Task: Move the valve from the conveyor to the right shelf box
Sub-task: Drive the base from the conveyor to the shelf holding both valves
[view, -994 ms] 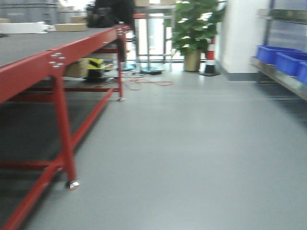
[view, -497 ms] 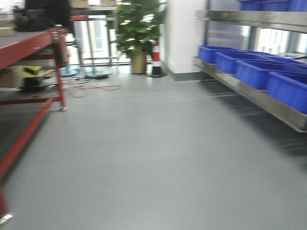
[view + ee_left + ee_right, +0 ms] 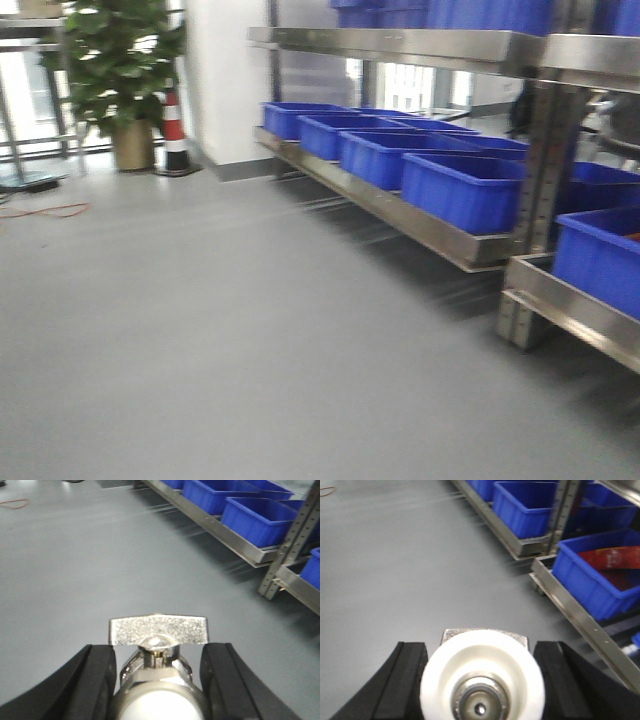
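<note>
Ahead, floor (image 3: 200,330) beside shelf (image 3: 400,215) edge

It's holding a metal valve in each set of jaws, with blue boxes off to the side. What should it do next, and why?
Probably roll closer to the shelf. The left gripper has jaws shut on the handled valve, the right gripper on the white-ended valve, but bare floor lies between the robot and the blue boxes, likely beyond arm's reach.
</note>
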`<action>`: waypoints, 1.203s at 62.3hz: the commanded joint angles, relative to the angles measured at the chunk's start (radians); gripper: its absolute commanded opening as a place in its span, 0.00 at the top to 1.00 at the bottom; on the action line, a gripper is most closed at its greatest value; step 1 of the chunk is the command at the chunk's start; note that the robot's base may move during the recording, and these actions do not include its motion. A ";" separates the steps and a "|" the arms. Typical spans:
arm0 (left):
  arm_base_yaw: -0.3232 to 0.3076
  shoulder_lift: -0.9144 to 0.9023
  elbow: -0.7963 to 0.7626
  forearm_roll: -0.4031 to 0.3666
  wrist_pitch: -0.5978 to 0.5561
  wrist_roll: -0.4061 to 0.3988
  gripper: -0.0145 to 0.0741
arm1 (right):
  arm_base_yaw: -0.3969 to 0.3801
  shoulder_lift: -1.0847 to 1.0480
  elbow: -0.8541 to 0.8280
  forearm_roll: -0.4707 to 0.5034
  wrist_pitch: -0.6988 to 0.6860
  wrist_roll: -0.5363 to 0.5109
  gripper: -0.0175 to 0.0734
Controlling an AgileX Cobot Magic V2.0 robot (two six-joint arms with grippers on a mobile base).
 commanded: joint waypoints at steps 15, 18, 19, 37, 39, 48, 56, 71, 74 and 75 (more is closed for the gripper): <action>-0.004 -0.005 -0.007 -0.013 -0.050 0.001 0.96 | -0.006 -0.012 -0.008 -0.012 -0.084 -0.003 0.99; -0.004 -0.005 -0.007 -0.013 -0.050 0.001 0.96 | -0.006 -0.012 -0.008 -0.012 -0.084 -0.003 0.99; -0.004 -0.005 -0.007 -0.013 -0.050 0.001 0.96 | -0.006 -0.012 -0.008 -0.012 -0.084 -0.003 0.99; -0.004 -0.005 -0.007 -0.013 -0.052 0.001 0.96 | -0.006 -0.012 -0.008 -0.012 -0.084 -0.003 0.99; -0.004 -0.005 -0.007 -0.013 -0.052 0.001 0.96 | -0.006 -0.012 -0.008 -0.012 -0.084 -0.003 0.99; -0.004 -0.005 -0.007 -0.013 -0.052 0.001 0.96 | -0.006 -0.012 -0.008 -0.012 -0.084 -0.003 0.99; -0.004 -0.005 -0.007 -0.013 -0.052 0.001 0.96 | -0.006 -0.012 -0.008 -0.012 -0.086 -0.003 0.99; -0.004 -0.005 -0.007 -0.013 -0.052 0.001 0.96 | -0.006 -0.012 -0.008 -0.012 -0.086 -0.003 0.99; -0.004 -0.005 -0.007 -0.013 -0.052 0.001 0.96 | -0.006 -0.012 -0.008 -0.012 -0.086 -0.003 0.99; -0.004 -0.005 -0.007 -0.013 -0.052 0.001 0.96 | -0.006 -0.012 -0.008 -0.012 -0.086 -0.003 0.99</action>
